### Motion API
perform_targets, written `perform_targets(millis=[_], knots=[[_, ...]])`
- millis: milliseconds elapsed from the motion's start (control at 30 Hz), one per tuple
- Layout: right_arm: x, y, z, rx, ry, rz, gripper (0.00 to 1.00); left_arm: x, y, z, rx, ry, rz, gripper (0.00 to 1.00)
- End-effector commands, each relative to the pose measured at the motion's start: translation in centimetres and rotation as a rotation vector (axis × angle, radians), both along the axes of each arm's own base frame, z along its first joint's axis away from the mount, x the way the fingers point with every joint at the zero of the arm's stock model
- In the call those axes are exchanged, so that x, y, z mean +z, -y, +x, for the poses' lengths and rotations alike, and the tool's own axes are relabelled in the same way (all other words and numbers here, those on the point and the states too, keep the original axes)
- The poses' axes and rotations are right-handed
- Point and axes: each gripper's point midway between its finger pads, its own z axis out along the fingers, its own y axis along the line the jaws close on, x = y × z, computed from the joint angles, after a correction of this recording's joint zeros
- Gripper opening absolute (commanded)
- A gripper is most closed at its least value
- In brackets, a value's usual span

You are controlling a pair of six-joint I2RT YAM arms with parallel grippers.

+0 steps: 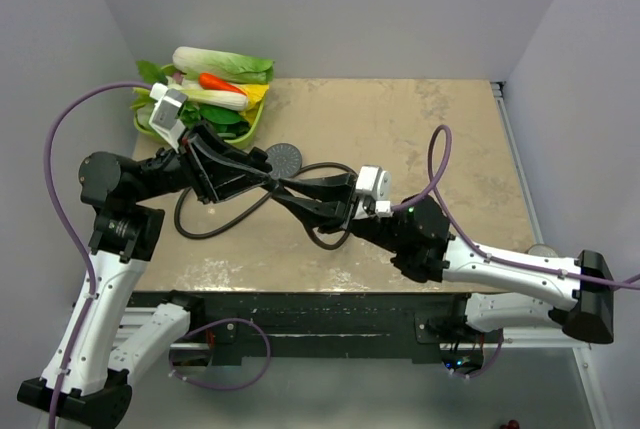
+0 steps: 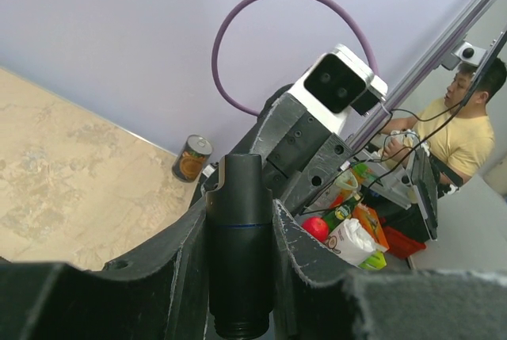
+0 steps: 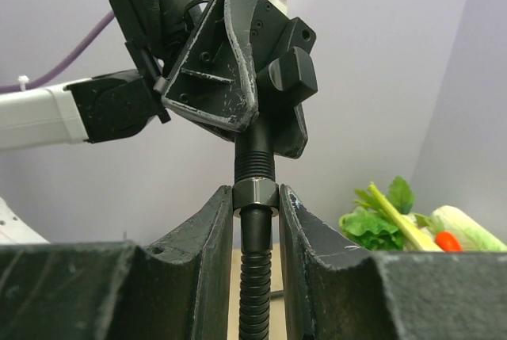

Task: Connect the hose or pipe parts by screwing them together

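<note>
My left gripper (image 2: pixel 238 233): pinching black threaded connector (image 2: pixel 236 189).
My right gripper (image 3: pixel 255 209): pinching hose nut (image 3: pixel 255 192).
Contact: connector at 12 o'clock of nut, touching.
Below nut: hose (image 3: pixel 252 292) trails to 6 o'clock.

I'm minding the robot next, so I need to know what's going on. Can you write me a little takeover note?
Left gripper: shut on the black threaded connector.
Right gripper: shut on the hose nut, right under the connector's threaded end and in line with it.
Hose: the rest loops on the table.
Done: both parts are held up and lined up, with the nut meeting the thread.
Left: turn the nut until snug. I cannot tell if it has caught yet.
</note>
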Motion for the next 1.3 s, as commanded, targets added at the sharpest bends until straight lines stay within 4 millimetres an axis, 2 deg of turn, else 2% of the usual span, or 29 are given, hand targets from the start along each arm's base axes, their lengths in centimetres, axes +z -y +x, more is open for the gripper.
perform_targets(millis=[0, 567, 733, 967, 1267], knots=[[8.3, 3.5, -0.8, 0.090, 0.036, 0.294, 0.00, -3.0, 0.4, -3.5, -0.216, -0.054, 0.101, 0.00], [8.5, 2.7, 0.1, 0.341, -0.105, 0.300, 0.00, -2.9, 0.3, -3.6, -0.227, -0.042, 0.103, 0.00], [8.8, 3.2, 0.2, 0.401, -0.127, 0.332, 0.00, -3.0, 0.3, -3.6, -0.225, -0.037, 0.103, 0.00], [8.4, 4.0, 0.9, 0.557, -0.204, 0.396, 0.00, -3.0, 0.3, -3.8, -0.231, -0.032, 0.105, 0.00], [8.0, 3.7, 1.0, 0.780, -0.281, 0.421, 0.00, -2.9, 0.3, -3.9, -0.239, -0.017, 0.107, 0.00]])
